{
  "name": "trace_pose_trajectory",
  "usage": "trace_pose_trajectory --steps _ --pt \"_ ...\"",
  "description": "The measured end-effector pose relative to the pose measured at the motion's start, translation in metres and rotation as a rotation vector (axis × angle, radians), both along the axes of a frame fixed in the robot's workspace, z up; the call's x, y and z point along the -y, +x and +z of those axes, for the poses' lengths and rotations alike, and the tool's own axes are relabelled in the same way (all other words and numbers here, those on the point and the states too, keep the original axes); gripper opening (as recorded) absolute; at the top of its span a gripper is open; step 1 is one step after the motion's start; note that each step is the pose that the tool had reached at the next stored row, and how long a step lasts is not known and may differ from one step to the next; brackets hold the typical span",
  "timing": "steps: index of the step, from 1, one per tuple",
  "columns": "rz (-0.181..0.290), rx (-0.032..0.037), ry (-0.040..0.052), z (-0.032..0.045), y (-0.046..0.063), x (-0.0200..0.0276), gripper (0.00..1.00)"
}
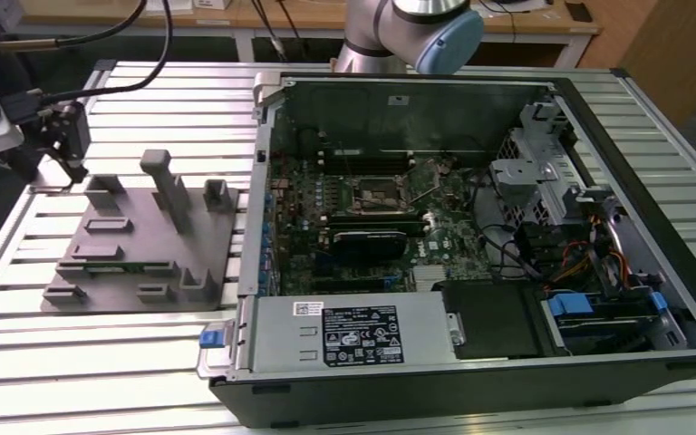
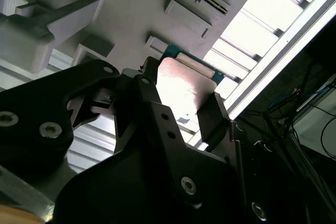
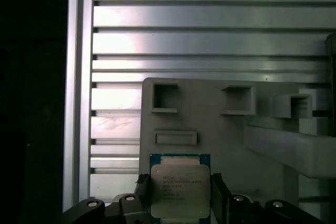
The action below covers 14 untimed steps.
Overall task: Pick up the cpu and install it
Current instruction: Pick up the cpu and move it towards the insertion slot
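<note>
Black two-fingered gripper [image 2: 178,98] clasped the small square silver-topped cpu [image 3: 179,188] over the grey moulded parts tray [image 1: 142,227], at the exterior view's left. Pickup looked done, but the dark motherboard socket [image 1: 381,192] stood unfilled.

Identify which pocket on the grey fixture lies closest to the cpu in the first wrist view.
The shallow oblong pocket, right beside the cpu; the deeper square pockets sit farther off, beyond it.
</note>
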<state>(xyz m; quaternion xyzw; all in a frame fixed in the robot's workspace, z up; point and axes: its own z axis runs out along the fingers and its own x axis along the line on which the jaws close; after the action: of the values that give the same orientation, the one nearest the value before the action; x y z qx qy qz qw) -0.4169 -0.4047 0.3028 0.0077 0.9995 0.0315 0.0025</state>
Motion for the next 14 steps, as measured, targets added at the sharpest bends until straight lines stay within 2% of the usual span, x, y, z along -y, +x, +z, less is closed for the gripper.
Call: trace_pose_trajectory --steps 14 --pt "0.000 0.0000 0.0000 0.0264 0.000 0.0000 0.54"
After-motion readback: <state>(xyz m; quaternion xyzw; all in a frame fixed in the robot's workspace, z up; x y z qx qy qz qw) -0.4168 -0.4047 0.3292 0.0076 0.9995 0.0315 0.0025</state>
